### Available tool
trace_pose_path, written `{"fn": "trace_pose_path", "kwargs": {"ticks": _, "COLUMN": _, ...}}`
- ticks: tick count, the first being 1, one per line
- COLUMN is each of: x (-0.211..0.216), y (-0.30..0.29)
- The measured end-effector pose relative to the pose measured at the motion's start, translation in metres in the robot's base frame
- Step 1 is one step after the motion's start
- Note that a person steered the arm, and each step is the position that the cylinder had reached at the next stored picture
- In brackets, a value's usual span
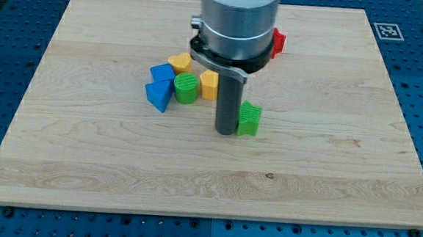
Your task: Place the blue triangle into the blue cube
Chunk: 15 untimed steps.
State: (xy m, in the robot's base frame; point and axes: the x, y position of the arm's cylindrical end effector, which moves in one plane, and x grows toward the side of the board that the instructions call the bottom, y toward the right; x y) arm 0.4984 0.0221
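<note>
Scanning from the view's left, the blue triangle (158, 95) comes first, lying just below and touching the blue cube (162, 75), so the two blues look joined already or very nearly so. Next sits the green cylinder (186, 89), touching the triangle's right side, with a yellow block (179, 62) above it and a second yellow block (209, 84) just to its right. Then comes my tip (227, 132), a bare rod holding nothing, planted on the board (83, 169) lower than the cluster. A green block (250, 119) touches the rod's right side. A red block (277, 43) peeks out behind the arm near the view's top.

What matters: the triangle lies to the left of my tip and slightly up. The green cylinder stands partly between. I judge any final nudge should come from below the triangle, pushing upward toward the cube, not from the right.
</note>
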Motion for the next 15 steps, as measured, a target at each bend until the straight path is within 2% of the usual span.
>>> {"fn": "trace_pose_path", "kwargs": {"ticks": 1, "x": -0.001, "y": -0.012}}
{"fn": "trace_pose_path", "kwargs": {"ticks": 3, "x": -0.005, "y": -0.073}}
{"fn": "trace_pose_path", "kwargs": {"ticks": 5, "x": -0.033, "y": -0.099}}
{"fn": "trace_pose_path", "kwargs": {"ticks": 9, "x": -0.028, "y": -0.138}}
{"fn": "trace_pose_path", "kwargs": {"ticks": 11, "x": -0.029, "y": -0.179}}
{"fn": "trace_pose_path", "kwargs": {"ticks": 15, "x": -0.064, "y": -0.166}}
